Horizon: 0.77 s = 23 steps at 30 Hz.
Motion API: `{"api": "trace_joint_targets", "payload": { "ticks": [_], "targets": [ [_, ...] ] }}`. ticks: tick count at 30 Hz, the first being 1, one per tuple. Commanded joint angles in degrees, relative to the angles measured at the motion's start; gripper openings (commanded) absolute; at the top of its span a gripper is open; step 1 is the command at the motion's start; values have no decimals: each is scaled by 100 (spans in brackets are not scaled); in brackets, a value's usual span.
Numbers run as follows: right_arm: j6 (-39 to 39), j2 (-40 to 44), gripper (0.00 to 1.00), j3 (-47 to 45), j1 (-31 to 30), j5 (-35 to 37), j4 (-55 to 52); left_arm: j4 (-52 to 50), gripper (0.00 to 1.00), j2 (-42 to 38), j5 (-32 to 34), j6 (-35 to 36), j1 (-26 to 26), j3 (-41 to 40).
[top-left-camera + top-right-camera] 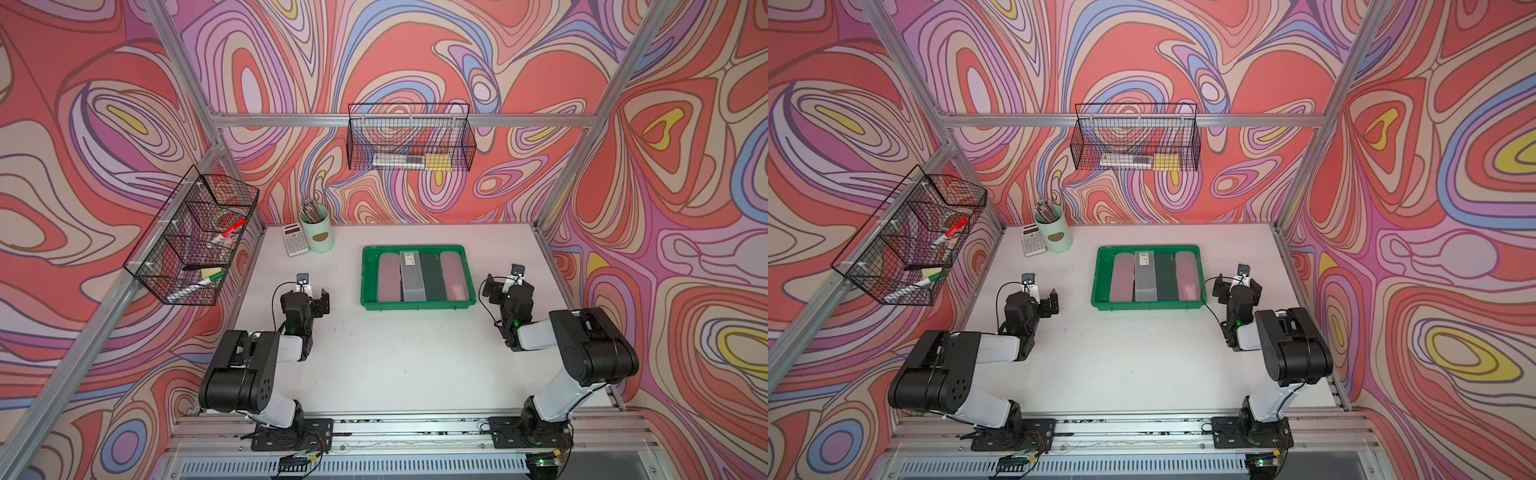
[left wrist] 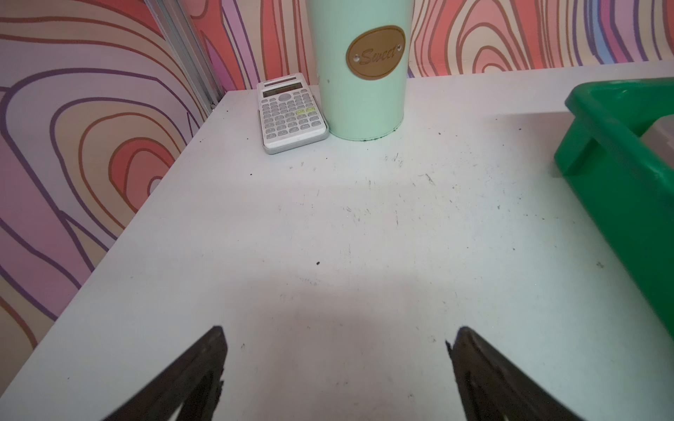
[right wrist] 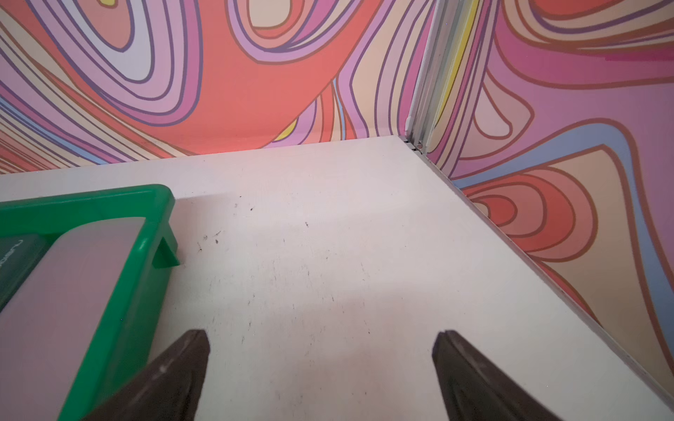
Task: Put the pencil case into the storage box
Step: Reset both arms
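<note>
Read left fingers (image 2: 198, 361) as released: spread wide over bare desk (image 2: 328, 237), holding nothing. Read right fingers (image 3: 175, 375) likewise: wide apart, empty, just beside the rim of the storage box (image 3: 127, 277). Locate four pencil cases (image 1: 411, 276) side by side inside that box, toward 12 o'clock from desk centre; find none loose on the desk. Treat the task as probably complete.

Guard against a right-arm sweep toward 9 o'clock — enough to catch the rim and shove the box. Watch the black cable (image 1: 481, 291) looped by the box's 3 o'clock side; expect a possible snag. Keep the left arm off the mint cup (image 2: 361, 102) and calculator (image 2: 290, 113) ahead at 12 o'clock.

Count all four cases only in both top views. Take the lettering on the dark case (image 3: 18, 262) from the right wrist view — and the cup's "Sweet" badge from the left wrist view.
</note>
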<state>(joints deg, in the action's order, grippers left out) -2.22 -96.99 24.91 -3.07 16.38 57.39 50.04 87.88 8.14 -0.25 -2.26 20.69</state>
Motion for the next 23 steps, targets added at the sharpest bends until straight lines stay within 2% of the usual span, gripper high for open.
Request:
{"api": "trace_joint_targets", "payload": {
  "ticks": [1, 23],
  "targets": [
    [-20, -64, 98, 84, 34, -55, 26, 144, 99, 42, -67, -28, 15, 65],
    [-19, -57, 98, 85, 30, -50, 18, 21, 99, 19, -274, -107, 112, 104]
  ]
}}
